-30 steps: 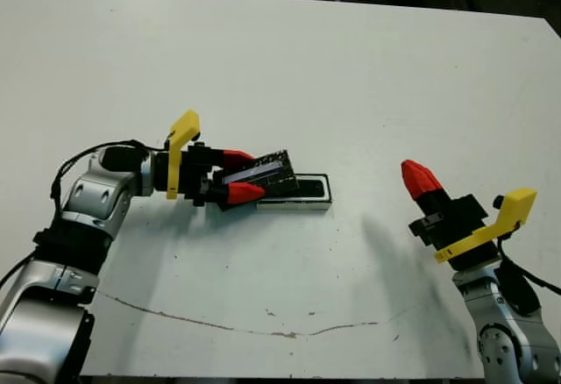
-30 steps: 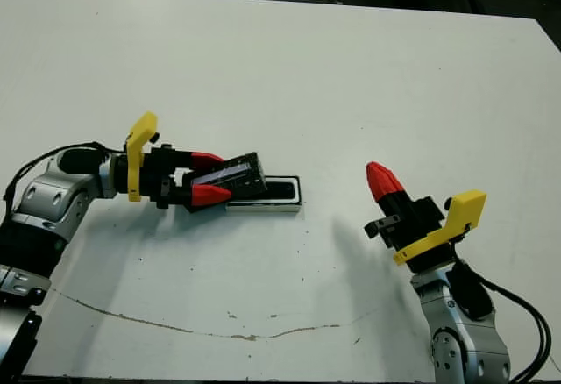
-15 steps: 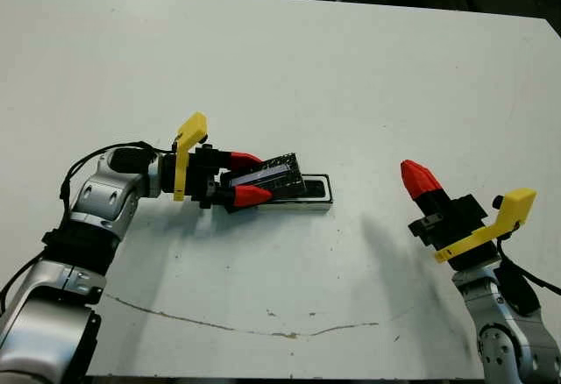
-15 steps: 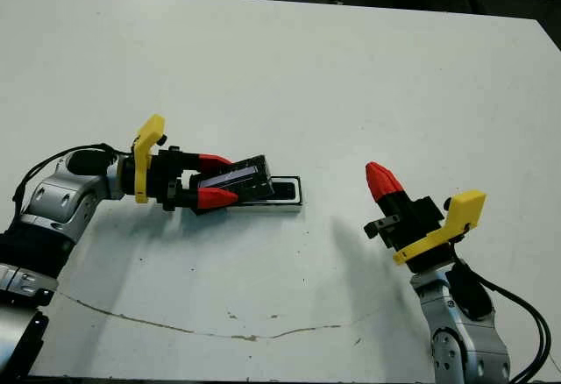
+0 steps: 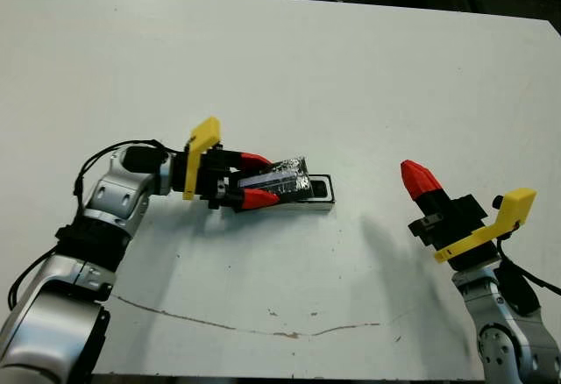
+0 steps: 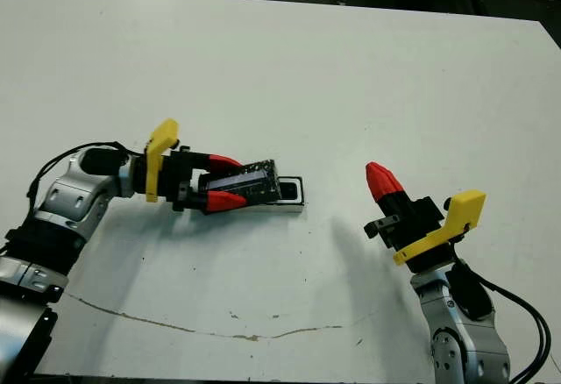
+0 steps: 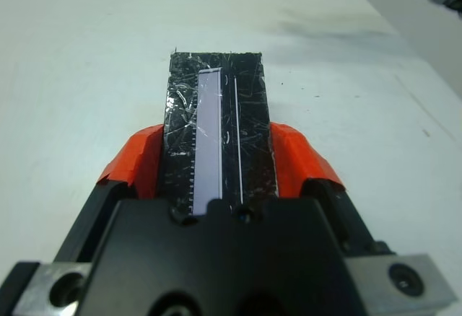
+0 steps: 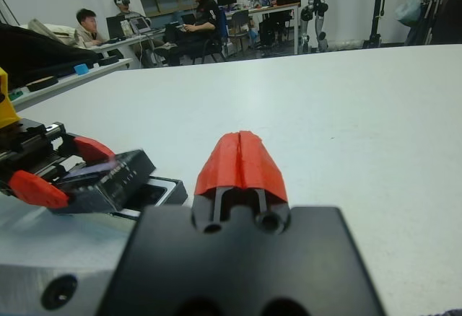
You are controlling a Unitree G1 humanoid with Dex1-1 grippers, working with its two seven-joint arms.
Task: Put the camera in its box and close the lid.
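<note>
My left gripper is shut on the lid, a black slab with a pale strip along its top. It holds the lid slightly tilted over the left part of the box, a small white-walled tray with a black rim. The camera shows only as a black end inside the box's uncovered right part. My right gripper is shut on nothing and hangs above the table well to the right of the box. From the right wrist view the lid overlaps the box.
A thin brown scratch runs across the white table near its front edge. Beyond the table's far side, people sit at desks with monitors.
My left gripper has carried the lid to the right, so it covers more of the box than before. The right arm has not moved.
</note>
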